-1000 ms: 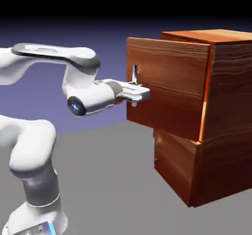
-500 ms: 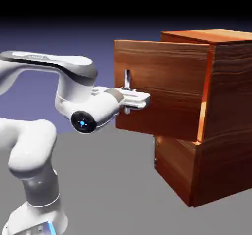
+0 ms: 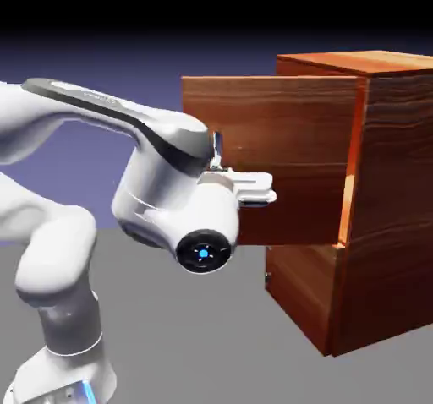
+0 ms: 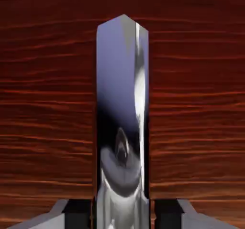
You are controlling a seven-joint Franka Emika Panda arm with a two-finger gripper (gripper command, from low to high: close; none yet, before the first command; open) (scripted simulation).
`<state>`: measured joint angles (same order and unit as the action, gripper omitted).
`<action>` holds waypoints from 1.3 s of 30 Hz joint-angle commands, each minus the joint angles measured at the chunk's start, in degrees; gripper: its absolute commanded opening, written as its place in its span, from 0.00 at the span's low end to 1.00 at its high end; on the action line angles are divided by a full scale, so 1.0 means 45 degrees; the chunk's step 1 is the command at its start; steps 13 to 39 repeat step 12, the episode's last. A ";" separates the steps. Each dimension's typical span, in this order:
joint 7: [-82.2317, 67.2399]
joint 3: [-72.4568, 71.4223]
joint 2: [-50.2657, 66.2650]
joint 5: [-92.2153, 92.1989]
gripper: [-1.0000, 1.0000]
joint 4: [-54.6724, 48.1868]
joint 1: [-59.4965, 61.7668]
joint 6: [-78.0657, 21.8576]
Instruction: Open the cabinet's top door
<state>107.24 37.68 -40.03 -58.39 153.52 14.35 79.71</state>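
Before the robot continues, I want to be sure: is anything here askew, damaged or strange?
Nothing looks damaged. The top door stands swung out from the cabinet, which fits the task. The gripper is closed on its silver handle, which looks straight between the fingertips. The shorter panel below appears shut.

floor [image 3: 169,309]: grey, lay below, left to right | backdrop [image 3: 101,157]: blue-violet, stood on the far side, darkening to black above
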 commanded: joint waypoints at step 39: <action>-0.2615 0.3845 0.5523 0.1964 0.00 -0.5102 -0.3051 -0.5759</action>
